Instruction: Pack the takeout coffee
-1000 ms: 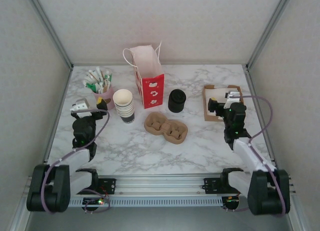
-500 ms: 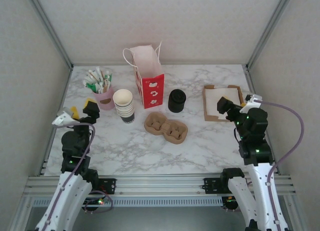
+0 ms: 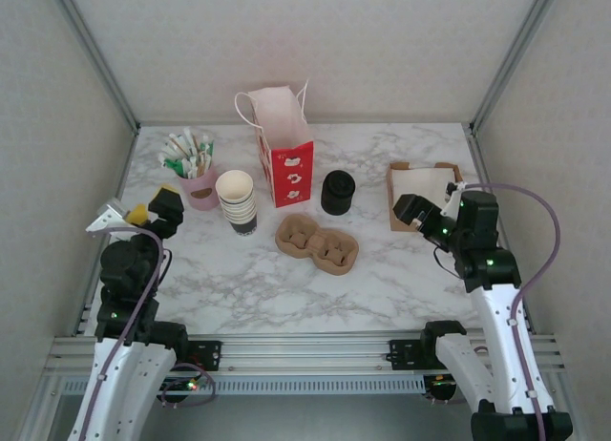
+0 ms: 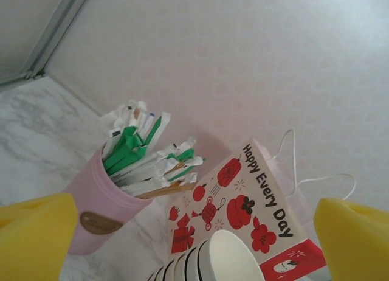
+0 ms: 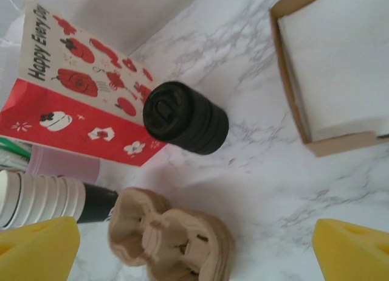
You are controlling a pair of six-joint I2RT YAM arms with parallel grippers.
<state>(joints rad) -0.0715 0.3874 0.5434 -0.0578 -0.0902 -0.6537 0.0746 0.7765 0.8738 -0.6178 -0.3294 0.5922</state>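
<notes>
Top external view: left tool (image 3: 153,210) and right tool (image 3: 423,219) have been raised from rest and are held wide open, empty; packing is judged unstarted.

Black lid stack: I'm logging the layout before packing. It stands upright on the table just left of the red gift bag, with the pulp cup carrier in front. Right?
No. The black lid stack stands just right of the red gift bag, not left, as the top external view shows. It is upright on the table, with the pulp cup carrier in front.
</notes>
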